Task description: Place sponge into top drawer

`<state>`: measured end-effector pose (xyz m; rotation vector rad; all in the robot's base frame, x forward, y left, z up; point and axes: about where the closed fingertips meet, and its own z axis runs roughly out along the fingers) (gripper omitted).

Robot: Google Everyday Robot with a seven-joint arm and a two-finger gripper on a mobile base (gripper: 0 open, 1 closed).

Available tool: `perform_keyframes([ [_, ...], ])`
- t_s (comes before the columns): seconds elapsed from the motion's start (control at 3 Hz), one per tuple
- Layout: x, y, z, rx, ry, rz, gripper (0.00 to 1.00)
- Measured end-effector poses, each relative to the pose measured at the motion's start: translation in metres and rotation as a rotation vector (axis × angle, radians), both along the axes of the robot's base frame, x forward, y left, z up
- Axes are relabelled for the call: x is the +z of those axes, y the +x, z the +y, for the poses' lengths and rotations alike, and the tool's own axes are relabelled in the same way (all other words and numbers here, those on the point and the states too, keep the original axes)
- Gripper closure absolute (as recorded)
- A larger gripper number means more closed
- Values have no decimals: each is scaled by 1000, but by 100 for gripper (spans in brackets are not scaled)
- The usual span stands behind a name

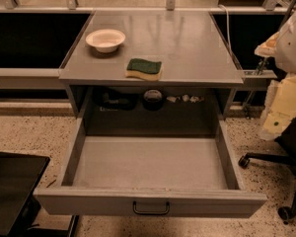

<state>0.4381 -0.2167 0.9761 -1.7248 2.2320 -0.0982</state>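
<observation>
The sponge (144,69), dark green on top with yellow foam under it, lies on the grey tabletop (187,48) near the front edge, at the middle. The top drawer (150,164) is pulled out wide below it and its inside is bare at the front; its dark bar handle (151,209) is at the centre of the front panel. My white arm (292,38) comes in at the right edge. My gripper (275,115) hangs pale to the right of the drawer, apart from the sponge and holding nothing that I can see.
A round white bowl (105,39) stands on the tabletop at the back left. Small dark items (153,98) lie in the back of the drawer. An office chair base (286,181) is at the right and a black box (12,186) at the lower left.
</observation>
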Motion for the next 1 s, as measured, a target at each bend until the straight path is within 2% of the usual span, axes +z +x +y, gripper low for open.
perform_keyframes([
  [0.33,0,0,0,0,0,0,0],
  [0.67,1,19,2,25,24,0,0],
  [1.0,-3,69,7,70,80,8,0],
])
